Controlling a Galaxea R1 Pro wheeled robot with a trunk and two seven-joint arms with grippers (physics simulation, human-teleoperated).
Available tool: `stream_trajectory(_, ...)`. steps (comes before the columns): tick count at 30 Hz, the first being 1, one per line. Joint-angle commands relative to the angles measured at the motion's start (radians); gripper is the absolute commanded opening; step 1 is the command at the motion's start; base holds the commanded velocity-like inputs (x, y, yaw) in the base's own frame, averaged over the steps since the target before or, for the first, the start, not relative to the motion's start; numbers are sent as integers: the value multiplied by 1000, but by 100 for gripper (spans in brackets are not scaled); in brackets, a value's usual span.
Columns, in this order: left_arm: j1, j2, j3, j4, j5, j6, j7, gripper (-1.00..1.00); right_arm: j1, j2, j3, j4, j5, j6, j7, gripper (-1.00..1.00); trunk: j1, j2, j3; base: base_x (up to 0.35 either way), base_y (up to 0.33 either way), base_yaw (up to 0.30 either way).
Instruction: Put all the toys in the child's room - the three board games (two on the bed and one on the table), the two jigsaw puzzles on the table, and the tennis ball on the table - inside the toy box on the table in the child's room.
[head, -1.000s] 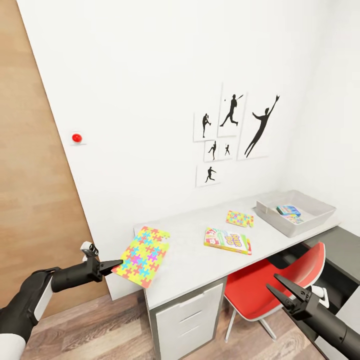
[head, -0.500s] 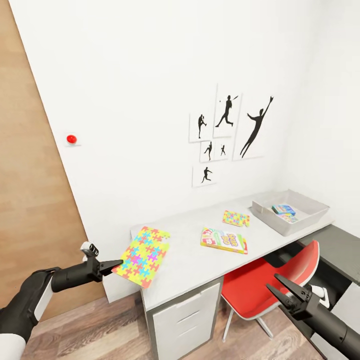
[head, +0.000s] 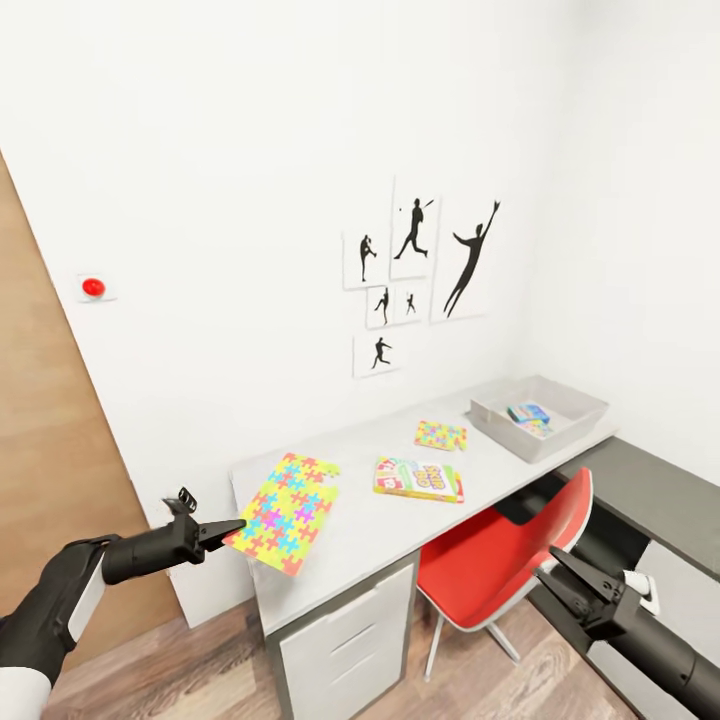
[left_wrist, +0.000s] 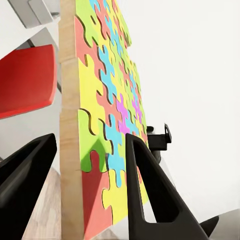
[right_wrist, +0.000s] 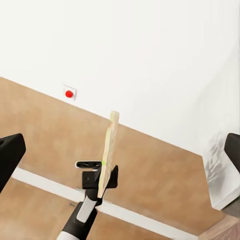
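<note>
My left gripper (head: 232, 527) is shut on the edge of a jigsaw puzzle (head: 290, 512), held tilted over the near end of the table (head: 370, 535). In the left wrist view its fingers (left_wrist: 142, 170) clamp the puzzle (left_wrist: 105, 125). A second, smaller puzzle (head: 441, 435) and the Skip-Bo board game (head: 418, 479) lie flat on the table. The toy box (head: 505, 438) stands at the far end with a blue-teal board game (head: 528, 412) inside. My right gripper (head: 560, 585) hangs open and empty, low beside the chair. The tennis ball and the bed are out of view.
A red chair (head: 500, 550) is pushed under the table between me and the toy box. A lower dark grey cabinet (head: 650, 490) adjoins the table at the right. A wooden door (head: 40, 460) stands at the left, with white drawers (head: 345, 640) under the table's near end.
The whole view has shifted, so the table, pictures and toy box sit further left: the camera moved. Both arms keep their pose, and the left gripper still holds the puzzle.
</note>
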Motion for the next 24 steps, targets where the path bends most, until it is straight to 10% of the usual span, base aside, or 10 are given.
stream_trajectory(1, 0, 0, 0, 1, 0, 11, -4, -100, 0, 0, -3, -1, 1, 3, 4, 100, 1, -1, -1, 0, 0, -140)
stream_trajectory(7, -8, 1, 4, 4, 1, 11, -4, -100, -3, -10, -69, -24, -2, 3, -4, 100, 1, -1, 1, 0, 0, -44)
stream_trajectory(14, -74, -1, 8, 9, -2, 11, -4, -100, -68, -71, -82, -43, -1, 3, -13, 100, 1, -1, 1, 0, 0, -3)
stream_trajectory(24, -178, -4, 8, 52, -3, 11, -4, -100, -113, -83, -92, -46, 0, 3, -91, 100, 1, -1, 1, 0, 0, 0)
